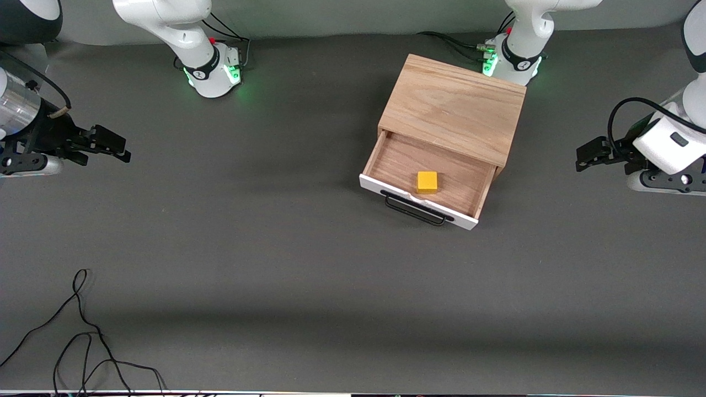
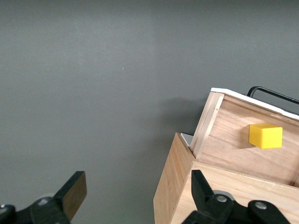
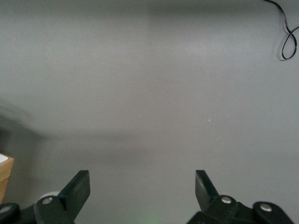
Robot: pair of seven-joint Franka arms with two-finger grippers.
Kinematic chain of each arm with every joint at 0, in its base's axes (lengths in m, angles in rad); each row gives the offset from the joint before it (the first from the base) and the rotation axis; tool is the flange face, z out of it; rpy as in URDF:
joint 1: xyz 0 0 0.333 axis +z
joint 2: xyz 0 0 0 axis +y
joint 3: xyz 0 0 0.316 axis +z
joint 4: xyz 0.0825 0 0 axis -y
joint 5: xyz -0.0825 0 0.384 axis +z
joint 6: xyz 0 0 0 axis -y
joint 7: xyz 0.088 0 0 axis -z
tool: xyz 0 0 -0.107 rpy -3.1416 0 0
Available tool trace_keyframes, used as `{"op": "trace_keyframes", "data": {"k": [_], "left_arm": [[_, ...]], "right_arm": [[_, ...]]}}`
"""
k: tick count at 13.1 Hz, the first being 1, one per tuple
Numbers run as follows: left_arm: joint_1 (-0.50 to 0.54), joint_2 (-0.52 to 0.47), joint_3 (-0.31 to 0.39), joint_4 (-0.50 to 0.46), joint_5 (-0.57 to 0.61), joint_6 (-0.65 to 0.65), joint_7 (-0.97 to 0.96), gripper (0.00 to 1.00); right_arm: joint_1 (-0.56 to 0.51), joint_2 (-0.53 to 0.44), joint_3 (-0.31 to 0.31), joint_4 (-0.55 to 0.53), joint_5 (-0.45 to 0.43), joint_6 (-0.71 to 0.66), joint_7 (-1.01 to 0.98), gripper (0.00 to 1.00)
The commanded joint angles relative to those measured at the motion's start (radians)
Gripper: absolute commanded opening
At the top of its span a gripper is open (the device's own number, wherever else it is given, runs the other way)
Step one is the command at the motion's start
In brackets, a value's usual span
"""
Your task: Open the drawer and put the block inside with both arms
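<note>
Yellow block (image 1: pixel 427 182): rests in the open drawer (image 1: pixel 386 160) — placement judged done.
Left gripper (image 1: pixel 588 155): spread, empty, clear of box.
Right gripper (image 1: pixel 113 146): spread, empty — waiting.
Next: none needed.

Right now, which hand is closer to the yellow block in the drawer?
Left. The left hand hangs open off the wooden box's side at the left arm's end of the table, while the right hand, also open, waits at the right arm's end, farther from the block.

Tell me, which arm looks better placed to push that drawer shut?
Probably the left: its open left gripper hangs beside the wooden box, near the drawer holding the block. The open right gripper waits at the table's right-arm end.
</note>
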Motion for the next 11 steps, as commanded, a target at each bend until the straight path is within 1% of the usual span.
{"op": "trace_keyframes", "data": {"k": [1, 3, 11], "left_arm": [[0.007, -0.009, -0.001, -0.004, 0.012, 0.007, 0.029, 1.0], [0.006, -0.009, -0.001, -0.006, 0.029, 0.006, 0.032, 1.0], [0.006, -0.009, -0.001, -0.006, 0.033, 0.006, 0.032, 1.0]], "right_arm": [[-0.02, -0.005, 0.028, -0.006, -0.015, 0.012, 0.026, 1.0], [-0.022, 0.0, 0.027, -0.006, -0.015, 0.012, 0.026, 1.0], [-0.017, 0.003, 0.025, -0.006, -0.012, 0.012, 0.026, 1.0]]}}
